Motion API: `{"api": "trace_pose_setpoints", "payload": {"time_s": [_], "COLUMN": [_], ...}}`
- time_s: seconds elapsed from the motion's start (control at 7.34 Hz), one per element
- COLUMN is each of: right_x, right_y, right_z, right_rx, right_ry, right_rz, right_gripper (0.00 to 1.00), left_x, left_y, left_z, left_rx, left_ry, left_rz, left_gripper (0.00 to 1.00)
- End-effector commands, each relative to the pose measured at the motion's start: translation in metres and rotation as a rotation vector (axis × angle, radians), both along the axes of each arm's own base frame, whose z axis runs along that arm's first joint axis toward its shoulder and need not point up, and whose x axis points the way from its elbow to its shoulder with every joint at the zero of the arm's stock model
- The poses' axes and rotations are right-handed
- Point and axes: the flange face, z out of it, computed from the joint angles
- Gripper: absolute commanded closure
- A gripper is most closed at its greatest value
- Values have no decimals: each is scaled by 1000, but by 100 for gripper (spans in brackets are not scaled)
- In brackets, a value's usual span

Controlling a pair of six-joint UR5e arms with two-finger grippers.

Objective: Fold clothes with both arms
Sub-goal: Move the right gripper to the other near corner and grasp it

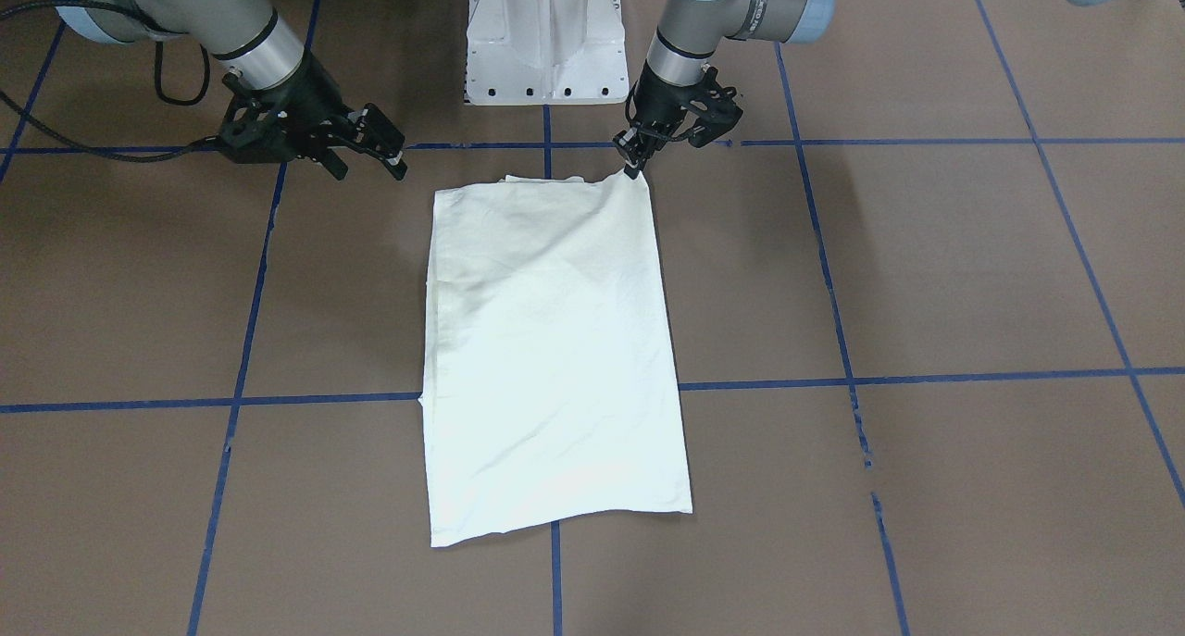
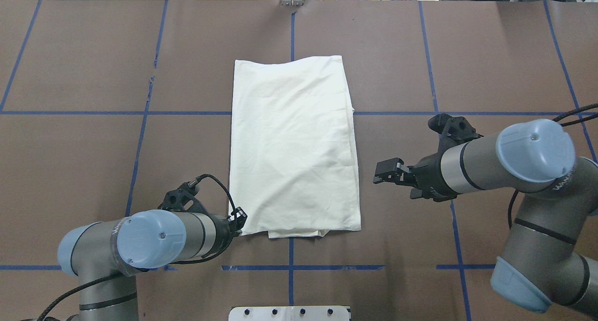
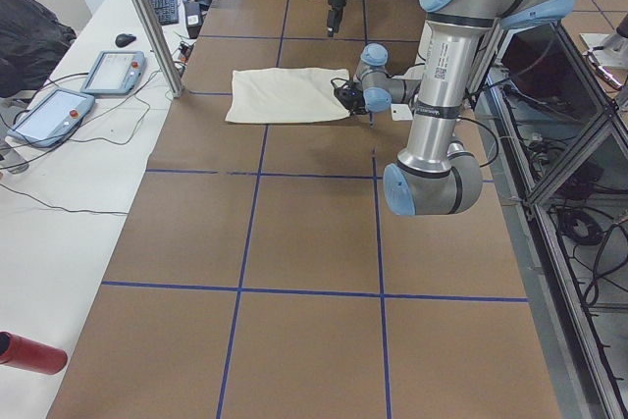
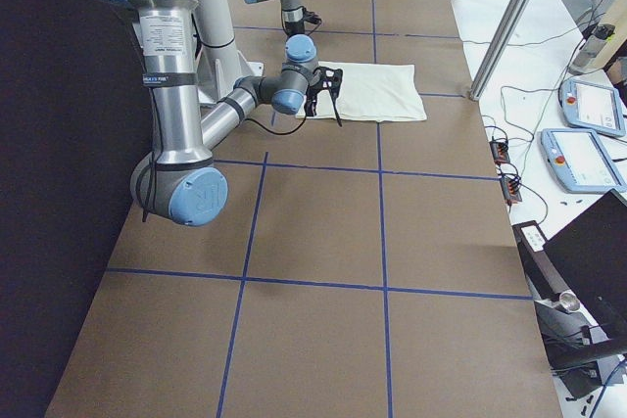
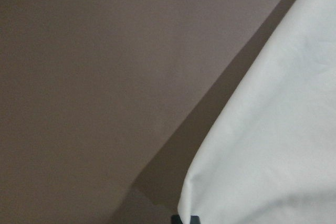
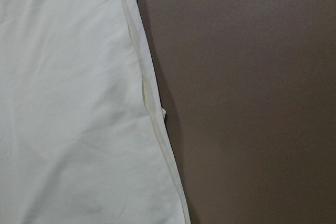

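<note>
**Left pincer on the near corner, right pincer standing off**

The T-shirt (image 2: 294, 143) lies mid-table (image 2: 490, 54) as a narrow cream rectangle, plain side up. Its long axis runs straight away from the robot.

The left pincer (image 1: 637, 166) sits at the near-left corner with its tips drawn together on the cloth. In the front-facing view that corner peaks up slightly to meet it. The wrist camera shows only a sliver of fingertip under the hem, so this is probably a real pinch, not just a touch.

The right pincer (image 2: 390, 171) hangs with its jaws spread, holding nothing. It is clear of the right long edge and a little farther out along it than the near hem.

The shirt lies to that pincer's left, and its matching near-right corner is back toward the robot. I judge the next move turns on the right arm closing that sideways gap onto the corner. Both arms could then carry the near hem along the long axis.
</note>
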Motion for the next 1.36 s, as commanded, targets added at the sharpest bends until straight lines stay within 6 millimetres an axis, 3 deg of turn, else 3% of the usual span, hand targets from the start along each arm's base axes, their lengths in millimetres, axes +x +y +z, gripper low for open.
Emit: {"api": "trace_pose_setpoints", "payload": {"time_s": [0.0, 0.14, 0.27, 0.54, 0.68, 0.82, 1.23], "right_x": [-73, -103, -121, -148, -160, -172, -186], "right_y": [31, 43, 51, 49, 45, 46, 63], "right_z": [-56, -61, -50, -35, -42, -32, -15], "right_rx": [-84, -128, -156, -200, -208, -231, -215], "right_ry": [154, 194, 211, 187, 181, 204, 242], "right_rz": [53, 81, 106, 179, 189, 207, 200], "right_gripper": [0, 0, 0, 0, 0, 0, 0], "left_x": [0, 0, 1, 1, 2, 1, 1], "left_y": [0, 0, 1, 1, 1, 1, 1], "left_z": [-1, -1, -1, -2, -1, -2, -4], "left_rx": [5, 4, 4, 5, 5, 5, 6], "left_ry": [2, 2, 2, 5, 4, 5, 10], "left_rz": [3, 5, 6, 6, 6, 6, 6], "left_gripper": [100, 100, 100, 100, 100, 100, 100]}}
